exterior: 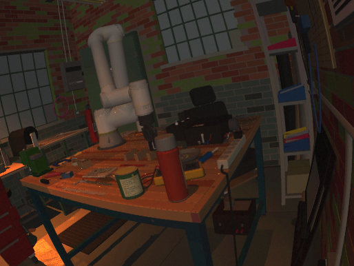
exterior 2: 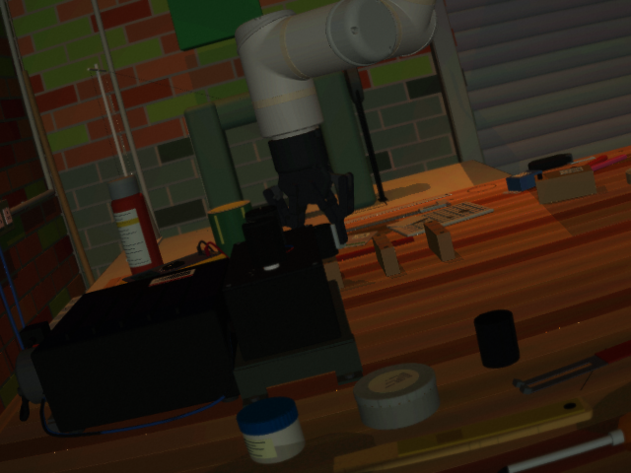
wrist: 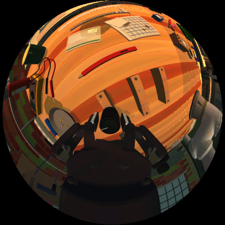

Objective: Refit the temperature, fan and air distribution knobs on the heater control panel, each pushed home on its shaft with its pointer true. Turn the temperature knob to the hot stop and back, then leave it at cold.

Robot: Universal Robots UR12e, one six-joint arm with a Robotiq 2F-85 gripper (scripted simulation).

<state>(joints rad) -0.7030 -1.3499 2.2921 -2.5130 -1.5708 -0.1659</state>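
Near the middle of the workbench stand three small wooden brackets (wrist: 138,95). A dark round knob (wrist: 109,119) with a white pointer line sits at the nearest bracket. My gripper (wrist: 108,121) hangs over it, open, with the knob between its fingers. The dark heater control panel (exterior 2: 283,290) stands on its base just beside my gripper (exterior 2: 318,224). From the side camera my gripper (exterior: 150,137) is partly hidden behind the red flask (exterior: 171,167). Another dark knob (exterior 2: 496,338) stands upright on the bench, well away from the panel.
A large black case (exterior 2: 127,336) sits next to the panel. A tape roll (exterior 2: 397,394) and a blue-lidded jar (exterior 2: 270,430) lie in front of it. A green tin (exterior: 129,182), a yellow meter (wrist: 36,91) and a red pencil (wrist: 108,61) lie around the brackets.
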